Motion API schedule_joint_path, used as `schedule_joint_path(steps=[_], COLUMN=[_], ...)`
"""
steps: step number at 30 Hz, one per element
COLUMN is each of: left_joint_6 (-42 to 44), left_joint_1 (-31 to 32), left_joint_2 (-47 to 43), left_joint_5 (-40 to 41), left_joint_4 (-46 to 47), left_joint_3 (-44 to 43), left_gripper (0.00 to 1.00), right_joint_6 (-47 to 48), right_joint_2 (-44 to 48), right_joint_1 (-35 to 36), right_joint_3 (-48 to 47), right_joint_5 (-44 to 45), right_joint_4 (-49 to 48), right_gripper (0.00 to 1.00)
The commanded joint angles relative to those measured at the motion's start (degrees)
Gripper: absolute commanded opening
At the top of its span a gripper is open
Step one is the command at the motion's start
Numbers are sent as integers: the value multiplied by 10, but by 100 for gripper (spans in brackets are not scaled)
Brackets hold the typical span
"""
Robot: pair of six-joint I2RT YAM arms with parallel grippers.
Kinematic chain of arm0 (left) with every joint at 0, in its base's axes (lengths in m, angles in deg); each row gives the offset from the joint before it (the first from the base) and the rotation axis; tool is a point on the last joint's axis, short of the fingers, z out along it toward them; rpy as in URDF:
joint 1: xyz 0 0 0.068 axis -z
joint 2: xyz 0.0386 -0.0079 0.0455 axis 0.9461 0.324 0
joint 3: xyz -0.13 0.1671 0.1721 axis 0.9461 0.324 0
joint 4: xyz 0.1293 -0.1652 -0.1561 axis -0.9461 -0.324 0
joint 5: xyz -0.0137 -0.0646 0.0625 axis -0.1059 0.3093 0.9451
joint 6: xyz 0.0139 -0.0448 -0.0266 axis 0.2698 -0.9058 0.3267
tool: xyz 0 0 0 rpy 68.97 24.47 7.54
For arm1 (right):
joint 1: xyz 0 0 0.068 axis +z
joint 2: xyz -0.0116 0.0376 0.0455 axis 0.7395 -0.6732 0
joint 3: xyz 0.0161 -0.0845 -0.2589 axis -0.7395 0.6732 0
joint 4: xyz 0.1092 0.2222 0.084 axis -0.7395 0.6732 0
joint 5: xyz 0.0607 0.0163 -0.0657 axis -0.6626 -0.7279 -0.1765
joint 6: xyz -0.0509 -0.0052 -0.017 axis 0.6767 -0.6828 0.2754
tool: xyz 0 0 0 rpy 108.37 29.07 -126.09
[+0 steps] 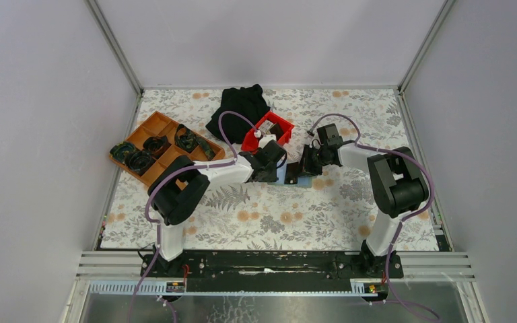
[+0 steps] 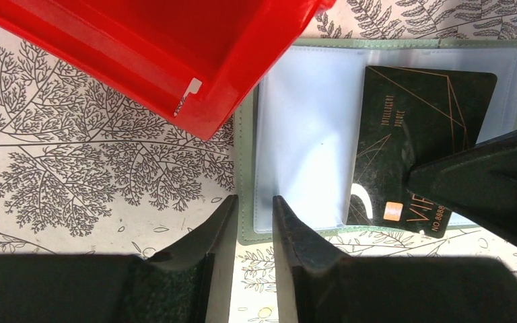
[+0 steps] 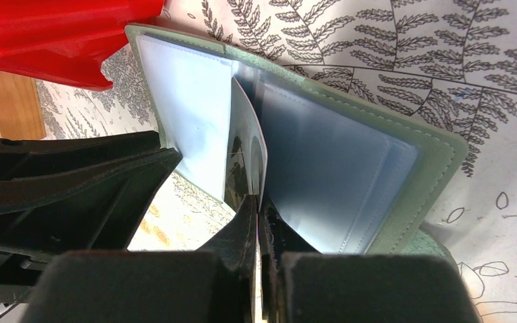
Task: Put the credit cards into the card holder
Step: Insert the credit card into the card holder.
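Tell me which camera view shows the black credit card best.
The left wrist view: the black credit card shows its face, gold lines and chip, on the open card holder. The right wrist view shows it nearly edge-on in the shut right gripper. The top view gives only a small dark patch.

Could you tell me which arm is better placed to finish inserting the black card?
Right, probably. The right tool is shut on the credit card over the open card holder; the left tool only sits at the holder's edge, jaws slightly apart, holding no card.
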Motion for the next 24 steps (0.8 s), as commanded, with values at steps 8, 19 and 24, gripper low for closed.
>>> schedule_joint_path(steps=[8, 19, 24], left_joint_6=[9, 4, 3], left_joint_1=[16, 26, 27], left_joint_2=[47, 43, 42], left_joint_5=[-19, -17, -19], left_joint_4=[-53, -59, -59], left_joint_3=[42, 52, 49], left_gripper=[24, 22, 22], right_joint_6=[11, 12, 16], right_joint_2=[-49, -63, -73], right_joint_1=[27, 28, 37], right_joint_3=[28, 22, 8], right_joint_5=[-11, -15, -13], right_joint_4=[7, 11, 23], right_gripper=[0, 0, 0])
